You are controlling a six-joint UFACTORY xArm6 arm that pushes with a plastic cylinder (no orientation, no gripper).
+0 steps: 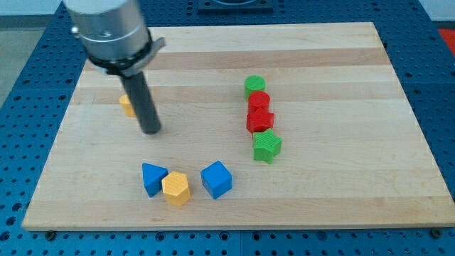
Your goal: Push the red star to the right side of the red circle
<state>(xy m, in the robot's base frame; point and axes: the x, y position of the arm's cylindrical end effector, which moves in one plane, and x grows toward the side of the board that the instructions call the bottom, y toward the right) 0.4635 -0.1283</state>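
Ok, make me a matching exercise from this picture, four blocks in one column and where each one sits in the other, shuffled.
Column one:
1. green circle
2. red star
3. blue cube
4. yellow block by my tip

Column two:
A. between the red circle and the green star
B. at the view's left, partly hidden behind the rod
C. top of the column of four blocks
D. near the view's bottom, right of the yellow hexagon

Pairs: 1-C, 2-A, 3-D, 4-B

The arm's end is a broad grey metal cylinder above a black collar; from it hangs a straight dark rod, whose blunt tip (151,131) is black.
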